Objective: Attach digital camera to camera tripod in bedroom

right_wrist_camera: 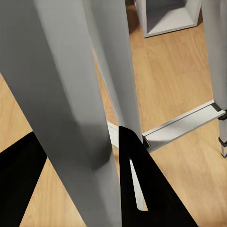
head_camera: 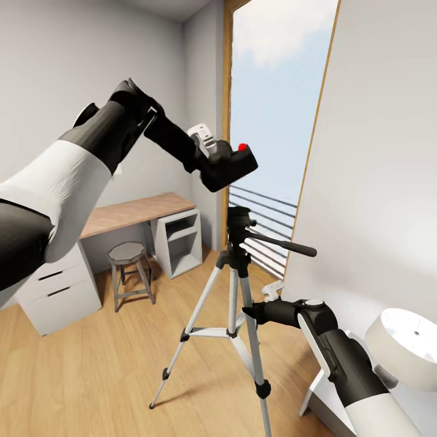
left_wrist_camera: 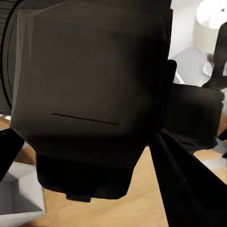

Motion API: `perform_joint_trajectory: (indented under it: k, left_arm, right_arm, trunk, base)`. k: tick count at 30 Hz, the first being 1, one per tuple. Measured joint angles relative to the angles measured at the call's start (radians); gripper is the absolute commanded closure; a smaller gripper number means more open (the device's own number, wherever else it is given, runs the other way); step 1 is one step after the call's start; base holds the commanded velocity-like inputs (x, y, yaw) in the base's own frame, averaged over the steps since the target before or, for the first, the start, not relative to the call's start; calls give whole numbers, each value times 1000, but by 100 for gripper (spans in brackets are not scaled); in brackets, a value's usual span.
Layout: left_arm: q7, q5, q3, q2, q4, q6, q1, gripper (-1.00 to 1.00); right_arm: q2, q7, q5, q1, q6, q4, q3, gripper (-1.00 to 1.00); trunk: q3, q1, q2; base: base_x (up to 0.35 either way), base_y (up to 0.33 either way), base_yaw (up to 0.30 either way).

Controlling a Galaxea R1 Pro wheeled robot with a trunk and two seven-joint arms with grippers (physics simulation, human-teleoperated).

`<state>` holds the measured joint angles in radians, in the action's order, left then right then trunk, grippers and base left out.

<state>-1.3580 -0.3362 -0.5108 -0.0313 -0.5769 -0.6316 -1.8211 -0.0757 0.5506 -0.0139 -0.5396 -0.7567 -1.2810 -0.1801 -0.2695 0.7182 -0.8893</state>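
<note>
Standing on the wood floor (head_camera: 91, 364) before the tall window (head_camera: 273, 91), the camera tripod (head_camera: 238, 285) has a leg between the right gripper (head_camera: 250, 314)'s parted fingers (contact unclear). Above its head, apart, left gripper (head_camera: 221, 155) fingers clamp the digital camera (head_camera: 233, 167).

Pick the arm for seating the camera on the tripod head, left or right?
Left. Its claw holds the digital camera above the camera tripod head. The right claw is low, at a tripod leg, apparently steadying it.
</note>
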Motion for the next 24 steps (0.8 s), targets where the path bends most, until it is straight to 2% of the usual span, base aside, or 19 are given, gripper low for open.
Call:
perform_joint_trajectory:
  k: [2, 3, 7, 12, 24]
  left_arm:
    - [-26, 2, 33, 0, 1, -3, 0, 100]
    - [-62, 2, 73, -1, 3, -8, 0, 100]
    - [-132, -2, 118, -3, 23, -21, 0, 100]
    - [-162, -6, 131, -4, 81, -21, 0, 100]
    - [-167, -19, 126, -13, 51, -17, 0, 100]
  right_arm:
    - [0, 0, 0, 0, 0, 0, 0, 100]
    - [0, 0, -1, 0, 1, 1, 0, 100]
    - [0, 0, 0, 0, 0, 0, 0, 100]
    - [1, -1, 1, 0, 0, 0, 0, 100]
    - [0, -1, 0, 0, 0, 0, 0, 100]
  trunk:
    - [0, 0, 0]
    - [0, 0, 0]
    - [0, 0, 0]
    - [0, 0, 0]
    - [0, 0, 0]
  base:
    - [0, 0, 0]
    - [0, 0, 0]
    - [0, 0, 0]
    - [0, 0, 0]
    - [0, 0, 0]
